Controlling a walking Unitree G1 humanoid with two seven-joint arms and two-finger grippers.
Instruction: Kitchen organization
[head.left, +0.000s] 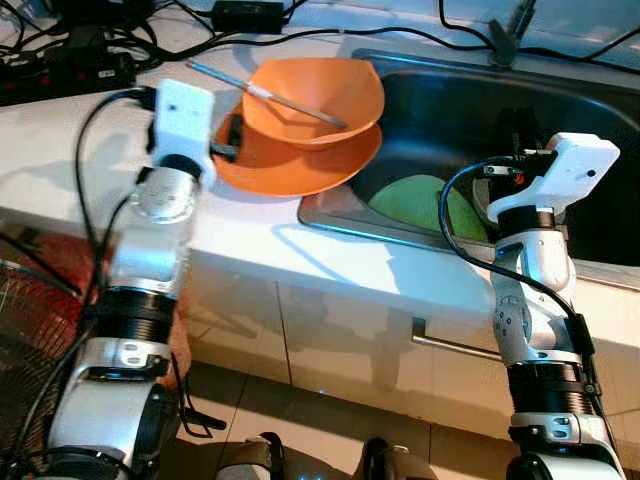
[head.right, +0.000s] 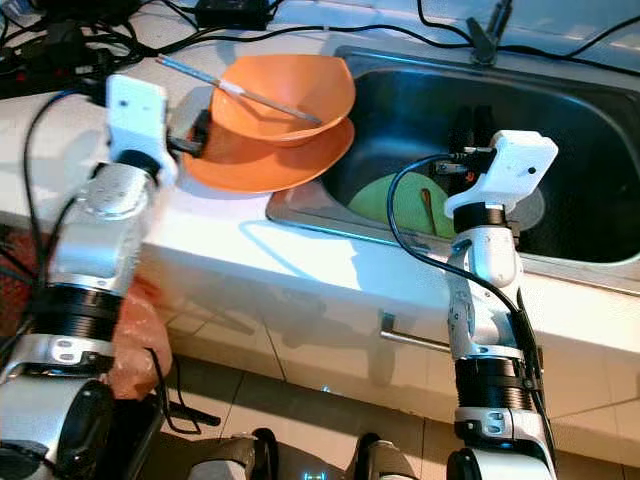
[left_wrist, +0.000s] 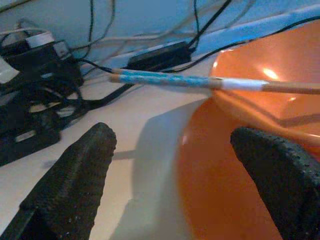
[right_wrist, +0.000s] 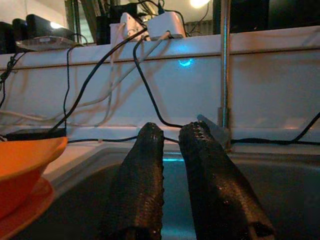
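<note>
An orange bowl (head.left: 315, 95) sits on an orange plate (head.left: 290, 160) on the white counter, by the sink's left rim. A single chopstick lies across the bowl, blue-patterned at one end (left_wrist: 165, 80). My left gripper (left_wrist: 185, 180) is open at the plate's left edge, one finger over the counter, the other over the plate (left_wrist: 220, 200). My right gripper (right_wrist: 170, 150) is shut and empty, held above the steel sink (head.left: 470, 95). A green plate (head.left: 415, 205) lies in the sink bottom below it.
Black cables and power adapters (head.left: 245, 15) run along the counter's back edge, with a power strip (head.left: 60, 70) at the far left. A faucet pipe (right_wrist: 225, 65) rises behind the sink. A cabinet handle (head.left: 450, 345) sticks out below the counter. A wire fan guard (head.left: 30, 320) stands at the lower left.
</note>
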